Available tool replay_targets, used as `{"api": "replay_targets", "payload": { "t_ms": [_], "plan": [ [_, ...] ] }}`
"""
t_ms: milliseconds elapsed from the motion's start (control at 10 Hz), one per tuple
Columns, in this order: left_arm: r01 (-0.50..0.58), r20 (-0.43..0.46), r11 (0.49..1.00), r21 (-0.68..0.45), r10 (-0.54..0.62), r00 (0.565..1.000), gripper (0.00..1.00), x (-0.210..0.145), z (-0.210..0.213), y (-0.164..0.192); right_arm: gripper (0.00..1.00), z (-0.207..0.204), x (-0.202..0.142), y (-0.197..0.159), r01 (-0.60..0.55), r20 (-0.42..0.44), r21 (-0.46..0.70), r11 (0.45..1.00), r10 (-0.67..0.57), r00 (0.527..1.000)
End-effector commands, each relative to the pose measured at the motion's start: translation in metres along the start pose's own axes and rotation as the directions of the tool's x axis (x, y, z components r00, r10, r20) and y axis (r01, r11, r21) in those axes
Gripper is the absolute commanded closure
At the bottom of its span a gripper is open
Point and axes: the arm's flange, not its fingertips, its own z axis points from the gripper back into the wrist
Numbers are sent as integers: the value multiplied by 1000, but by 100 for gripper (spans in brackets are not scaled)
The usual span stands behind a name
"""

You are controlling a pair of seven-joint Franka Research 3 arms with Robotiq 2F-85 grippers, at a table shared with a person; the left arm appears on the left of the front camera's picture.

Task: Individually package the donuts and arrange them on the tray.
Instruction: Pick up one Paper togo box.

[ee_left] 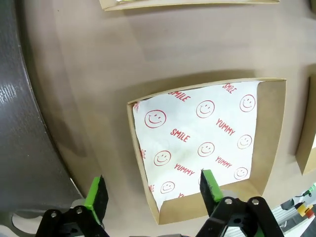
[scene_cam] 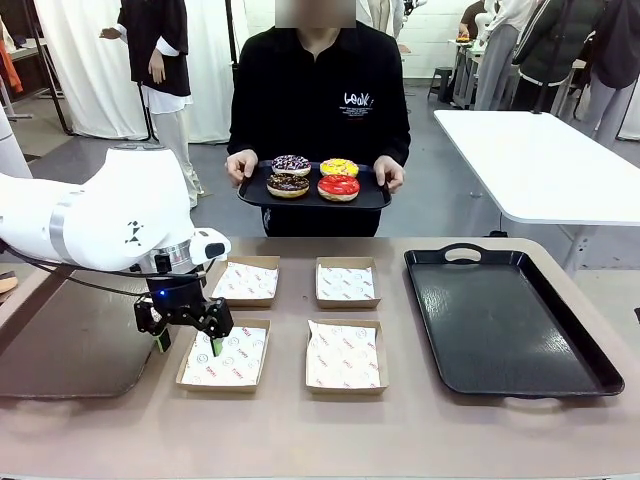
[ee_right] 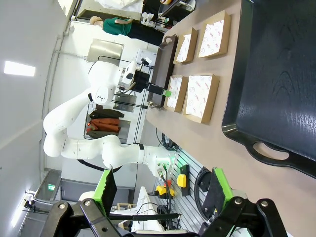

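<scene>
A brown table (scene_cam: 300,430) runs across the room between two white robot arms and a person (scene_cam: 318,100) in black standing at the far side. On the robot's right half of the table lies a large black tray (scene_cam: 470,320), bare. To its left four shallow cardboard boxes, each lined with printed paper, sit two by two: far left box (scene_cam: 245,281), far right box (scene_cam: 346,282), near left box (scene_cam: 224,356), near right box (scene_cam: 345,356).

The person holds a smaller dark serving tray (scene_cam: 255,195) at waist height, beyond the table's far edge. On it, in a square, lie four donuts: sprinkled dark donut (scene_cam: 291,164), yellow donut (scene_cam: 339,167), chocolate donut (scene_cam: 288,185) and red donut (scene_cam: 338,187).

The left gripper (scene_cam: 188,345) hangs just over the near left box's outer edge, jaws spread and empty. The right gripper (ee_right: 162,186) is high above the table, jaws also spread, holding nothing.

The donuts look light, soft and easily crushed, with sticky or slick glaze on top. A gentle hold across the plain sides of the ring seems safest.

Each lies flat, its hole facing up. Being round, none has a long axis.
</scene>
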Motion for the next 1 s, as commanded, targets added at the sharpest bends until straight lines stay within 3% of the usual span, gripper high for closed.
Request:
{"api": "replay_targets", "payload": {
  "t_ms": [0,100,300,400,600,900],
  "plan": [
    [10,17,1000,20,-10,1000,54,6,0,-2,0,-1,0,-1,-12,7,17,1000,12,1000],
    [6,15,1000,15,-6,1000,100,7,-1,-3,0,-1,0,-1,-12,7,17,1000,12,1000],
    [5,22,1000,16,-5,1000,100,6,1,-2,0,-1,0,-1,-12,7,17,1000,12,1000],
    [6,23,1000,13,-6,1000,79,6,1,-2,0,-1,0,-1,-12,7,17,1000,12,1000],
    [9,13,1000,13,-9,1000,100,6,-2,-2,0,-1,0,-1,-12,7,17,1000,12,1000],
    [13,30,1000,16,-13,999,100,2,1,-3,0,-1,0,-1,-12,7,17,1000,12,1000]
  ]
}}
